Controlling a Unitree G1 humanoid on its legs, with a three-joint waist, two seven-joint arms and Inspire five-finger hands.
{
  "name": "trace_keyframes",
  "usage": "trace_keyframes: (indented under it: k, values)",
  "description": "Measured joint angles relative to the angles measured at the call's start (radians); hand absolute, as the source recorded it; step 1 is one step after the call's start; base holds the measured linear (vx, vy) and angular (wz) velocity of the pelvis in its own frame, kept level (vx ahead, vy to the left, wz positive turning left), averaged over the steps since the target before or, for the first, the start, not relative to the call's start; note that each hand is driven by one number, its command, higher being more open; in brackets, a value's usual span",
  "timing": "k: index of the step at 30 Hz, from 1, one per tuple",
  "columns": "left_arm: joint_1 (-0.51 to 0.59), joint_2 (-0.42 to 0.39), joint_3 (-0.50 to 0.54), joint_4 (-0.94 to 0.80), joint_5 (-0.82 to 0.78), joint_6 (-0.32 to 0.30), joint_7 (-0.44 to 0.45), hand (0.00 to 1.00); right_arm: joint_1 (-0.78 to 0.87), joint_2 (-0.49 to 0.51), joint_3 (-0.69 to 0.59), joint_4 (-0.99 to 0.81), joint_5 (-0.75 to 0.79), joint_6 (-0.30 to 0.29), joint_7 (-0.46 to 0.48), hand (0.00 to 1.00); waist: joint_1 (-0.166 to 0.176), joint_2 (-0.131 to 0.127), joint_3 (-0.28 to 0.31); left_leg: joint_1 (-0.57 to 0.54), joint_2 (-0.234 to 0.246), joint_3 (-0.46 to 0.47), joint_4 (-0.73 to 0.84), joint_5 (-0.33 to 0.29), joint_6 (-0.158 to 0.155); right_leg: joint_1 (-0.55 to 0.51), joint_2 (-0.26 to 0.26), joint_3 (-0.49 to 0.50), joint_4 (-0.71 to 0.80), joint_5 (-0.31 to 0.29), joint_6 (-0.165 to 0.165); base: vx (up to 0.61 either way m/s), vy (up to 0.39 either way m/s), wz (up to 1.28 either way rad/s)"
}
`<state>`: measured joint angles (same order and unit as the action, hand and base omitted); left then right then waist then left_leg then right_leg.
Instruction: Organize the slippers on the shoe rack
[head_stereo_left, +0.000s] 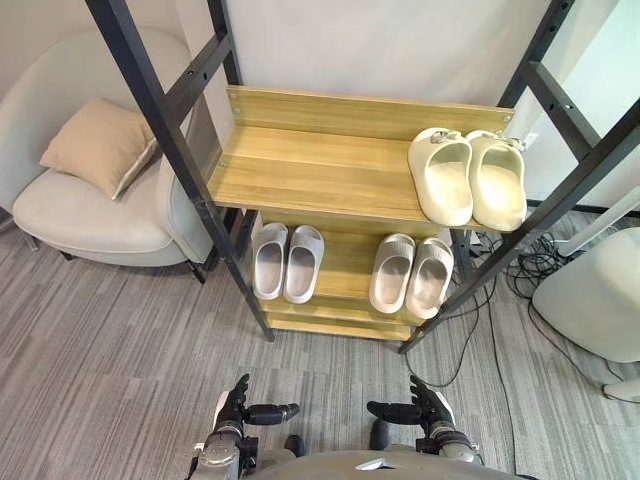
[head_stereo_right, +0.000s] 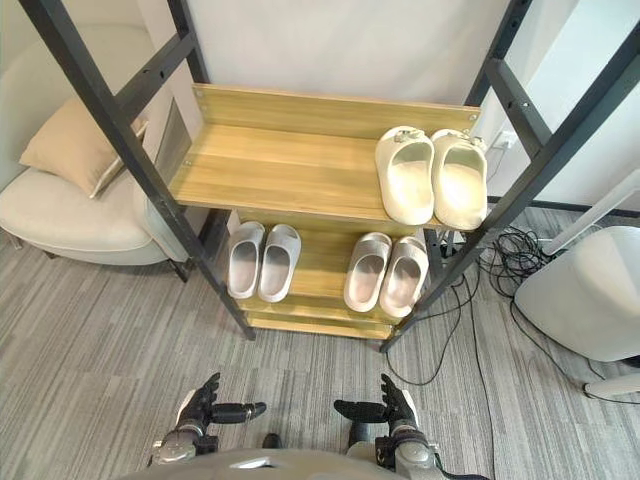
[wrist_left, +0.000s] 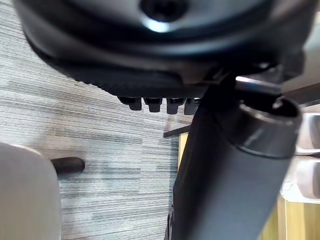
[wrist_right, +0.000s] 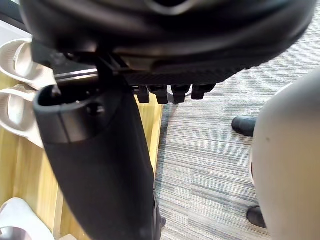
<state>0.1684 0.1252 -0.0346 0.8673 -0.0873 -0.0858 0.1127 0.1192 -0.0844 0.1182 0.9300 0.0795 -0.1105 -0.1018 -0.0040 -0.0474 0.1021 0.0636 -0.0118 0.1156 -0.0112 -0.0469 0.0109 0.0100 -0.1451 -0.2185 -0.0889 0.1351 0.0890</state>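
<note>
A wooden shoe rack (head_stereo_left: 300, 170) with black metal legs stands ahead. On the right end of its upper shelf lies a cream pair of slippers (head_stereo_left: 467, 176). The lower shelf holds a light grey pair (head_stereo_left: 287, 262) on the left and a beige-grey pair (head_stereo_left: 411, 274) on the right. My left hand (head_stereo_left: 240, 408) and right hand (head_stereo_left: 425, 408) hang low near the floor, well short of the rack, both open and holding nothing, thumbs pointing toward each other.
A pale armchair (head_stereo_left: 80, 215) with a tan cushion (head_stereo_left: 100, 145) stands left of the rack. A white rounded object (head_stereo_left: 595, 290) and loose cables (head_stereo_left: 520, 265) lie to the right. Grey carpet (head_stereo_left: 130, 340) stretches between me and the rack.
</note>
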Motion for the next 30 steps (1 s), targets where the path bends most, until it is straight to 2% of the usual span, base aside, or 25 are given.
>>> trace_keyframes:
  k: [2, 4, 7, 8, 9, 10, 11, 13, 14, 15, 16, 17, 18, 19, 20, 21, 22, 23, 24, 25, 26, 27, 28, 30]
  values:
    - [-0.003, -0.007, 0.020, 0.000, 0.000, 0.000, 0.006, 1.00, -0.020, 0.001, 0.001, 0.010, -0.001, 0.000, -0.002, 1.00, 0.003, 0.001, 0.017, 0.003, 0.005, 0.021, 0.030, -0.017, -0.001, -0.003, 0.002, 0.023, 0.014, 0.000, 0.000, -0.05, 0.009, -0.35]
    - [-0.021, -0.012, 0.019, 0.005, 0.000, -0.001, 0.014, 1.00, -0.055, -0.001, 0.003, 0.024, -0.003, 0.002, -0.012, 1.00, 0.006, 0.009, 0.042, -0.035, 0.015, 0.047, 0.095, -0.042, 0.000, -0.081, -0.002, 0.055, 0.144, -0.048, -0.001, -0.08, 0.009, -0.33]
    - [-0.049, -0.014, 0.019, 0.011, 0.000, -0.001, 0.014, 1.00, -0.069, -0.006, 0.003, 0.024, -0.004, 0.013, -0.017, 1.00, 0.007, 0.006, 0.066, -0.122, 0.020, 0.036, 0.178, -0.053, 0.014, -0.173, -0.024, 0.059, 0.290, -0.111, 0.004, -0.10, -0.020, 0.14]
    - [-0.053, -0.016, 0.019, 0.012, 0.000, 0.000, 0.015, 1.00, -0.076, -0.008, 0.003, 0.021, -0.005, 0.015, -0.016, 1.00, 0.007, 0.005, 0.075, -0.127, 0.019, 0.031, 0.187, -0.053, 0.014, -0.199, -0.032, 0.062, 0.390, -0.165, 0.001, -0.10, -0.099, 0.40]
    - [-0.055, -0.013, 0.019, 0.014, 0.000, 0.001, 0.016, 1.00, -0.076, -0.007, -0.001, 0.017, -0.003, 0.016, -0.017, 1.00, 0.007, 0.005, 0.082, -0.140, 0.016, 0.010, 0.209, -0.055, 0.017, -0.235, -0.044, 0.078, 0.588, -0.261, 0.007, -0.07, -0.167, 0.65]
    - [-0.055, -0.008, 0.021, 0.015, 0.000, 0.001, 0.019, 1.00, -0.063, 0.000, -0.003, 0.013, -0.002, 0.014, -0.020, 1.00, 0.005, -0.003, 0.081, -0.154, 0.008, -0.028, 0.233, -0.056, 0.016, -0.232, -0.042, 0.098, 0.744, -0.329, 0.040, -0.08, -0.238, 1.02]
    - [-0.055, -0.004, 0.020, 0.006, 0.000, 0.001, 0.021, 1.00, -0.050, 0.005, 0.001, 0.001, -0.001, 0.012, -0.021, 1.00, 0.013, -0.013, 0.076, -0.180, -0.004, -0.065, 0.255, -0.050, 0.008, -0.203, -0.034, 0.123, 0.813, -0.384, 0.045, -0.06, -0.223, 0.94]
    - [-0.059, -0.004, 0.021, -0.009, -0.001, 0.000, 0.023, 1.00, -0.047, 0.009, 0.006, -0.005, -0.001, 0.009, -0.018, 1.00, 0.035, -0.025, 0.070, -0.207, -0.016, -0.080, 0.275, -0.040, -0.008, -0.177, -0.027, 0.163, 0.784, -0.441, 0.045, -0.10, -0.206, 0.48]
    - [-0.064, -0.009, 0.021, -0.013, -0.001, -0.002, 0.026, 1.00, -0.054, 0.010, 0.014, -0.004, -0.001, 0.009, -0.017, 1.00, 0.051, -0.028, 0.066, -0.236, -0.021, -0.089, 0.291, -0.029, -0.022, -0.163, -0.018, 0.177, 0.717, -0.480, 0.021, -0.18, -0.265, 0.24]
    - [-0.066, -0.023, 0.021, -0.009, -0.001, -0.002, 0.030, 1.00, -0.069, 0.005, 0.021, -0.003, 0.000, 0.010, -0.017, 1.00, 0.061, -0.007, 0.065, -0.273, -0.011, -0.102, 0.280, -0.004, -0.039, -0.147, 0.011, 0.174, 0.615, -0.497, -0.028, -0.19, -0.252, 0.29]
    - [-0.074, -0.043, 0.019, 0.002, -0.001, 0.000, 0.033, 1.00, -0.092, -0.007, 0.022, -0.002, 0.001, 0.010, -0.019, 1.00, 0.059, 0.042, 0.077, -0.291, 0.016, -0.124, 0.264, 0.025, -0.050, -0.148, 0.049, 0.151, 0.573, -0.458, -0.045, -0.26, -0.203, 0.34]
    - [-0.074, -0.054, 0.010, 0.002, -0.002, -0.001, 0.033, 1.00, -0.103, -0.011, 0.023, -0.002, 0.001, 0.013, -0.020, 1.00, 0.059, 0.069, 0.086, -0.300, 0.043, -0.149, 0.219, 0.070, -0.066, -0.154, 0.075, 0.129, 0.540, -0.426, -0.065, -0.23, -0.163, 0.43]
    - [-0.078, -0.055, 0.007, 0.004, -0.002, -0.001, 0.034, 1.00, -0.109, -0.012, 0.026, -0.002, 0.001, 0.012, -0.022, 1.00, 0.055, 0.090, 0.090, -0.302, 0.059, -0.170, 0.183, 0.103, -0.083, -0.155, 0.095, 0.106, 0.519, -0.408, -0.080, -0.24, -0.169, 0.38]
    - [-0.080, -0.057, 0.003, 0.006, -0.002, -0.001, 0.035, 1.00, -0.111, -0.013, 0.028, -0.002, 0.001, 0.011, -0.023, 1.00, 0.054, 0.095, 0.092, -0.305, 0.062, -0.181, 0.169, 0.117, -0.088, -0.155, 0.102, 0.095, 0.508, -0.400, -0.084, -0.20, -0.155, 0.50]
    - [-0.089, -0.057, -0.014, 0.010, -0.002, -0.001, 0.039, 1.00, -0.119, -0.015, 0.029, -0.002, 0.001, 0.010, -0.031, 1.00, 0.052, 0.110, 0.103, -0.308, 0.087, -0.213, 0.105, 0.160, -0.121, -0.158, 0.127, 0.054, 0.469, -0.368, -0.106, -0.24, -0.165, 0.59]
    - [-0.096, -0.052, -0.020, 0.013, -0.002, -0.001, 0.038, 1.00, -0.127, -0.013, 0.022, -0.001, 0.001, 0.011, -0.035, 1.00, 0.051, 0.108, 0.107, -0.314, 0.106, -0.203, 0.058, 0.149, -0.139, -0.168, 0.131, 0.018, 0.444, -0.344, -0.128, -0.22, -0.153, 0.81]
    - [-0.112, -0.045, -0.021, 0.020, -0.001, -0.001, 0.034, 1.00, -0.132, -0.002, 0.008, -0.002, 0.001, 0.011, -0.040, 1.00, 0.046, 0.096, 0.117, -0.329, 0.109, -0.181, 0.056, 0.146, -0.135, -0.176, 0.116, -0.008, 0.435, -0.332, -0.140, -0.22, -0.152, 0.97]
    - [-0.132, -0.035, -0.021, 0.021, -0.001, -0.001, 0.031, 1.00, -0.137, 0.000, -0.024, -0.002, 0.002, 0.013, -0.049, 1.00, 0.043, 0.069, 0.133, -0.342, 0.087, -0.143, 0.110, 0.143, -0.124, -0.190, 0.076, -0.038, 0.437, -0.323, -0.146, -0.17, -0.107, 1.11]
    - [-0.138, -0.039, -0.021, 0.021, -0.001, -0.002, 0.033, 1.00, -0.135, -0.010, -0.049, -0.001, 0.001, 0.013, -0.060, 1.00, 0.036, 0.060, 0.135, -0.344, 0.063, -0.113, 0.187, 0.126, -0.115, -0.196, 0.041, -0.064, 0.429, -0.309, -0.145, -0.19, -0.083, 1.10]
    - [-0.134, -0.051, -0.022, 0.021, -0.001, -0.007, 0.041, 1.00, -0.134, -0.031, -0.058, -0.001, 0.001, 0.014, -0.063, 1.00, 0.029, 0.063, 0.132, -0.337, 0.062, -0.078, 0.269, 0.081, -0.114, -0.197, 0.024, -0.088, 0.397, -0.281, -0.140, -0.11, 0.002, 0.73]
    - [-0.133, -0.054, -0.022, 0.021, -0.001, -0.008, 0.042, 1.00, -0.134, -0.036, -0.058, -0.001, 0.001, 0.014, -0.063, 1.00, 0.029, 0.067, 0.131, -0.334, 0.065, -0.069, 0.284, 0.072, -0.113, -0.196, 0.024, -0.092, 0.387, -0.274, -0.139, -0.12, 0.059, 0.57]
    - [-0.127, -0.068, -0.024, 0.023, -0.001, -0.012, 0.045, 1.00, -0.136, -0.051, -0.058, -0.001, 0.001, 0.014, -0.062, 1.00, 0.030, 0.093, 0.121, -0.300, 0.095, -0.012, 0.339, 0.019, -0.110, -0.188, 0.024, -0.120, 0.343, -0.238, -0.133, -0.10, 0.108, 0.61]
    - [-0.127, -0.082, -0.032, 0.036, -0.001, -0.013, 0.045, 1.00, -0.135, -0.055, -0.059, 0.005, 0.001, 0.014, -0.061, 1.00, 0.027, 0.102, 0.116, -0.234, 0.137, 0.067, 0.367, -0.029, -0.095, -0.175, 0.023, -0.154, 0.310, -0.210, -0.123, -0.11, 0.158, 0.68]
    - [-0.128, -0.092, -0.040, 0.044, 0.000, -0.014, 0.043, 1.00, -0.135, -0.052, -0.059, 0.008, 0.000, 0.014, -0.056, 1.00, 0.022, 0.112, 0.110, -0.169, 0.179, 0.143, 0.349, -0.053, -0.087, -0.171, 0.015, -0.190, 0.303, -0.197, -0.113, -0.10, 0.181, 0.79]
